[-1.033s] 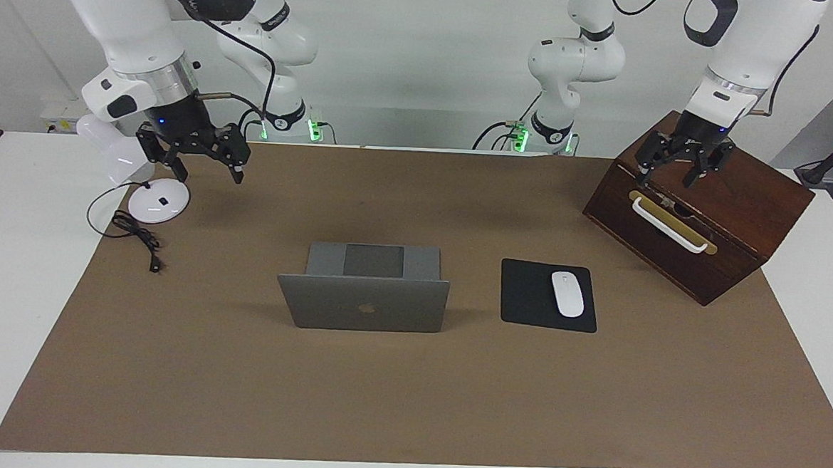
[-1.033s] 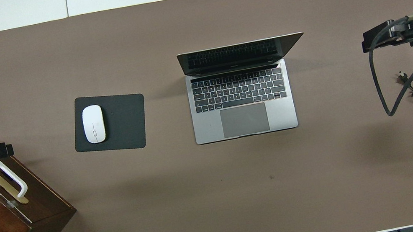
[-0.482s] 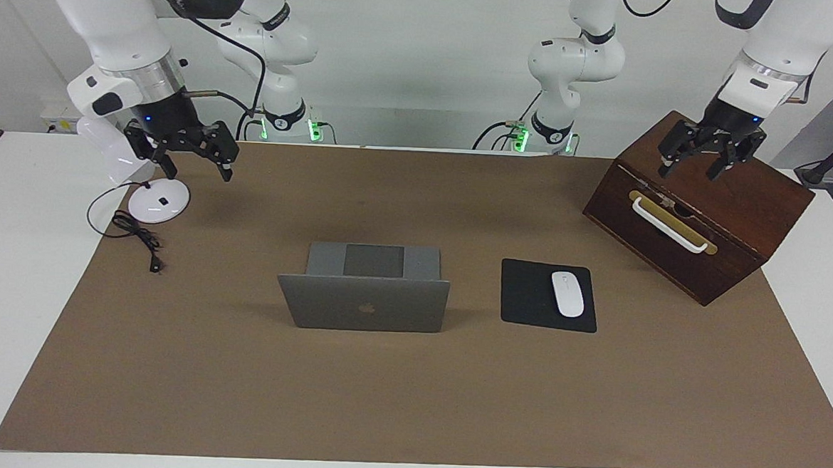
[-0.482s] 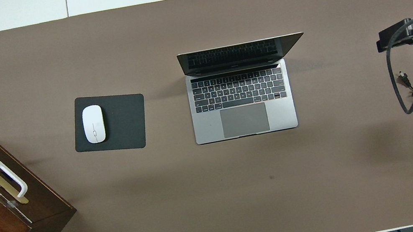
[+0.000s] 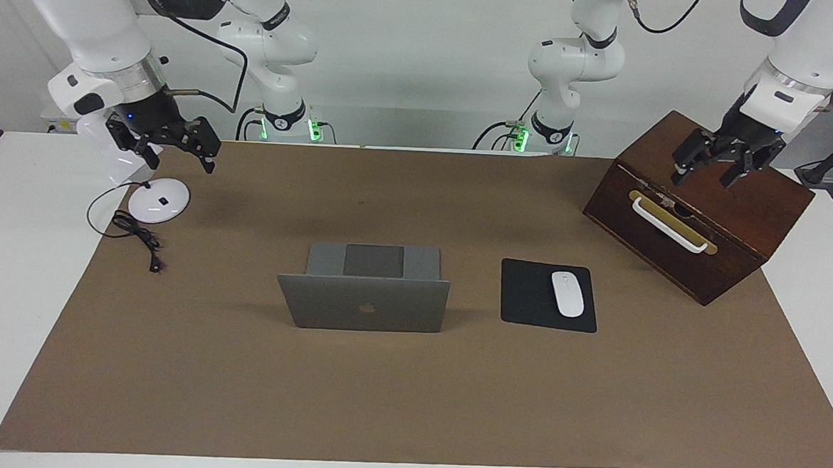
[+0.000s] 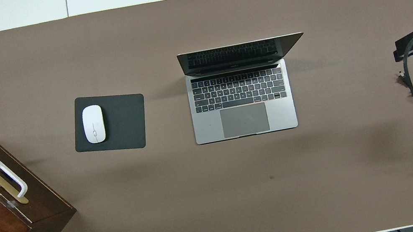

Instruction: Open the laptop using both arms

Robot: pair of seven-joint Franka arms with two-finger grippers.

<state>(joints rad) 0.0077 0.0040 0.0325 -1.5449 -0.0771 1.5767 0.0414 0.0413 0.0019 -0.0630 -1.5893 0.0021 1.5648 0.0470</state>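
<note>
the laptop (image 5: 363, 299) is standing open near the middle of the brown mat (image 5: 407, 405), lid raised, while the left gripper (image 5: 721, 163) is hanging spread over the wooden box (image 5: 739, 208) and the right gripper (image 5: 171, 146), also spread, is hanging near the lamp base (image 5: 159, 200), both empty and clear of it, which suggests the opening is done

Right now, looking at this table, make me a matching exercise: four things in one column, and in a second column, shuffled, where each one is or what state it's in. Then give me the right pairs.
Things:
1. laptop
2. white mouse
3. left gripper
4. right gripper

Places or states:
A. open, over the wooden box
B. open, over the mat's edge beside the white lamp base
C. lid raised, keyboard showing
D. lying on the black mouse pad

Pairs: 1-C, 2-D, 3-A, 4-B
</note>
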